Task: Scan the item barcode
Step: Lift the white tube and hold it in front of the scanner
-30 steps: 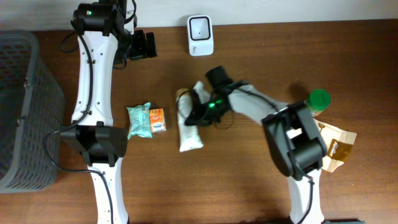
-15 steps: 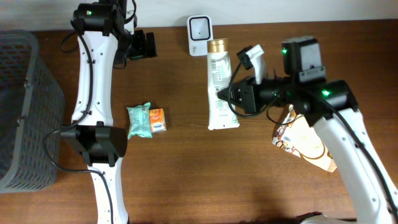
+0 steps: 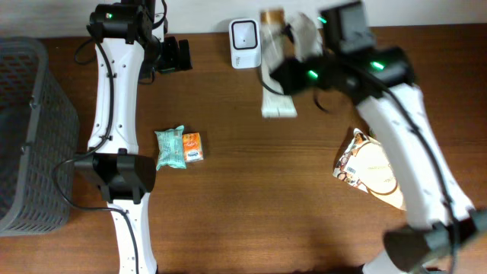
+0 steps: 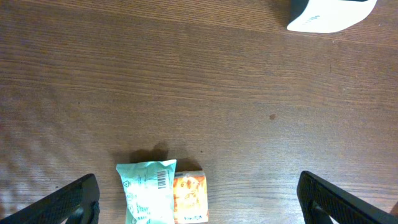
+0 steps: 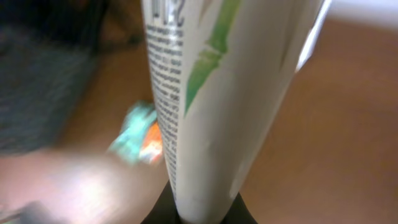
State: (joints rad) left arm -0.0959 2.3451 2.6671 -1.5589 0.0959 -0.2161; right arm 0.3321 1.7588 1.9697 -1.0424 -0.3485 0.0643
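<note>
The item is a white tube (image 3: 278, 100) with a gold cap and green leaf print. My right gripper (image 3: 294, 74) is shut on it and holds it in the air just right of the white barcode scanner (image 3: 245, 43) at the table's back edge. The overhead view of the tube is motion-blurred. In the right wrist view the tube (image 5: 211, 93) fills the middle, with small print facing the camera and the right gripper (image 5: 202, 211) clamped on its lower end. My left gripper (image 3: 175, 55) hovers open at the back left, left of the scanner (image 4: 329, 12), with nothing between its fingers (image 4: 68, 202).
A teal packet (image 3: 170, 148) and an orange packet (image 3: 192, 146) lie side by side left of centre. A brown and white pouch (image 3: 369, 167) lies at the right. A grey mesh basket (image 3: 30, 137) stands at the left edge.
The right arm has carried the tube from the middle of the table up and back, to beside the scanner. The left arm has not moved.
</note>
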